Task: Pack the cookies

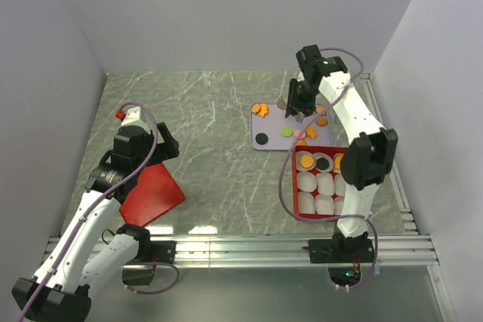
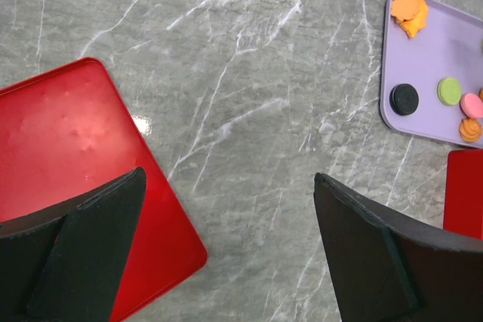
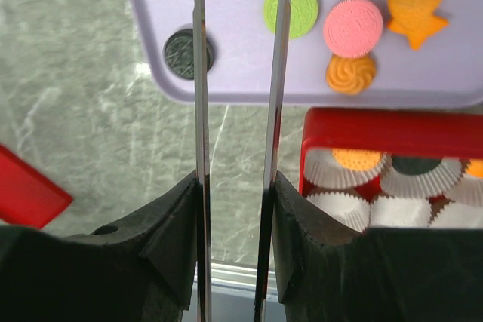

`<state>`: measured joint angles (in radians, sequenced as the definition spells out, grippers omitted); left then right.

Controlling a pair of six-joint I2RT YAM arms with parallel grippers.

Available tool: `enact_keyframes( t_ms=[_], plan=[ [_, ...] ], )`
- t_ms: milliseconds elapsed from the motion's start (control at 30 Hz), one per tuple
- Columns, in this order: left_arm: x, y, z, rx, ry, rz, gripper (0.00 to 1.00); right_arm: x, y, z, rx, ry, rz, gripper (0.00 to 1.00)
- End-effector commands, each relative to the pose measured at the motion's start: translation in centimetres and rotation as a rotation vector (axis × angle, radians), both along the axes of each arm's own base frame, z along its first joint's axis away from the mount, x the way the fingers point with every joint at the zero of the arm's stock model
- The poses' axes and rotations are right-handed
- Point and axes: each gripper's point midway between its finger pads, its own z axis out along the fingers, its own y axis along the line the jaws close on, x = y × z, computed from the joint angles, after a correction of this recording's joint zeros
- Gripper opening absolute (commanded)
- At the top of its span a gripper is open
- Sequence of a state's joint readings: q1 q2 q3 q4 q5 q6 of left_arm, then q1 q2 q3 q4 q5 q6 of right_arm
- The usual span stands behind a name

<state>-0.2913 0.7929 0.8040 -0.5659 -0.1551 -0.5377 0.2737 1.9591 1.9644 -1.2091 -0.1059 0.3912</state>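
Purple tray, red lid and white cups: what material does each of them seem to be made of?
Purple tray: probably plastic, with a smooth matte finish, one even colour and rounded corners. Red lid: likely plastic, perhaps lacquered metal; it is glossy and shows a bright reflection. White cups: apparently thin paper, matte, with finely pleated walls.

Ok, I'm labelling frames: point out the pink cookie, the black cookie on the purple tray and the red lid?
pink cookie point(image 3: 352, 26): right wrist view, centre of its face.
black cookie point(image 2: 404, 99): left wrist view, centre of the disc.
red lid point(image 2: 68, 141): left wrist view, middle of its flat surface.
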Motion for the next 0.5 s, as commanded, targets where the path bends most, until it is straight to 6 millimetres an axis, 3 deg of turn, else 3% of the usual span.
enact_keyframes(
  t_ms=[0, 67, 100, 167, 200, 267, 300, 467],
  plan=[
    [0.1, 0.0, 1.2, -0.010, -0.051, -0.009, 0.99, -2.3, -1.0, 4.7, 0.023, -0.098, -0.003, 0.36],
    [0.0, 0.0, 1.5, -0.013, -0.066, -0.010, 0.99, -3.7, -1.7, 4.7, 0.018, -0.091, -0.014, 0.36],
    [-0.1, 0.0, 1.6, -0.016, -0.073, -0.007, 0.99, -4.6, -2.1, 5.8, 0.026, -0.120, -0.020, 0.36],
    [-0.1, 0.2, 1.8, -0.015, -0.086, -0.003, 0.99, -6.3, -2.7, 5.4, 0.030, -0.102, -0.035, 0.36],
    [-0.1, 0.2, 2.0, -0.017, -0.093, -0.001, 0.99, -7.3, -3.0, 6.4, 0.041, -0.132, -0.039, 0.36],
    [-0.2, 0.3, 2.2, -0.019, -0.110, 0.001, 0.99, -9.0, -3.5, 5.9, 0.044, -0.112, -0.051, 0.36],
    [-0.1, 0.3, 2.3, -0.021, -0.121, 0.002, 0.99, -10.0, -3.7, 6.8, 0.054, -0.138, -0.054, 0.36],
    [-0.4, 0.9, 3.0, -0.010, -0.180, 0.018, 1.00, -14.6, -4.5, 6.3, 0.065, -0.107, -0.072, 0.36]
  ],
)
